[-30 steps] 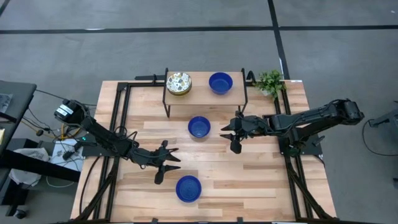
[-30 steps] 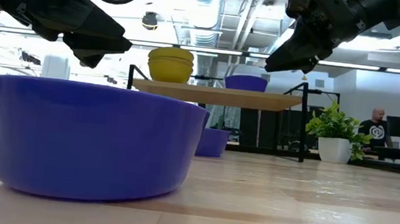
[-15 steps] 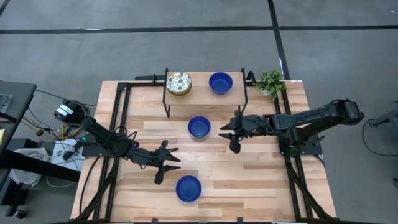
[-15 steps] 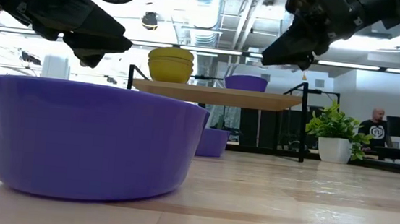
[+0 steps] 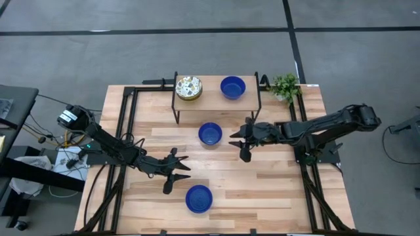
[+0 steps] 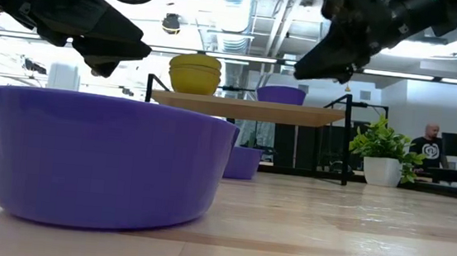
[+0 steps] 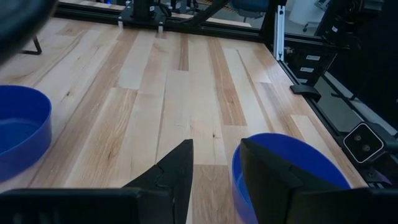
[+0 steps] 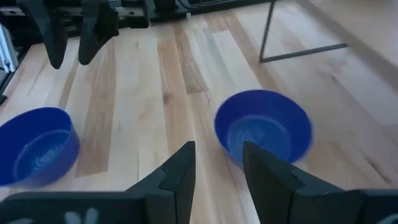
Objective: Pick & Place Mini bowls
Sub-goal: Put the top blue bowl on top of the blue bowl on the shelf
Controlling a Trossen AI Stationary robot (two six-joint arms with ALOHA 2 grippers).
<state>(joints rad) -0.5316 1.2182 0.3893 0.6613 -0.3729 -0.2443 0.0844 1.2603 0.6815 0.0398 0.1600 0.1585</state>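
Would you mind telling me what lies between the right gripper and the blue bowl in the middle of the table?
Nothing: in the high view only bare wood separates the right gripper from the blue bowl; the right wrist view agrees.

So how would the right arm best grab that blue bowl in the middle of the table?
Probably by the rim: the middle bowl sits upright and open, so the right tool, just beside it, could come from above and pinch the near wall, one finger inside, one outside.
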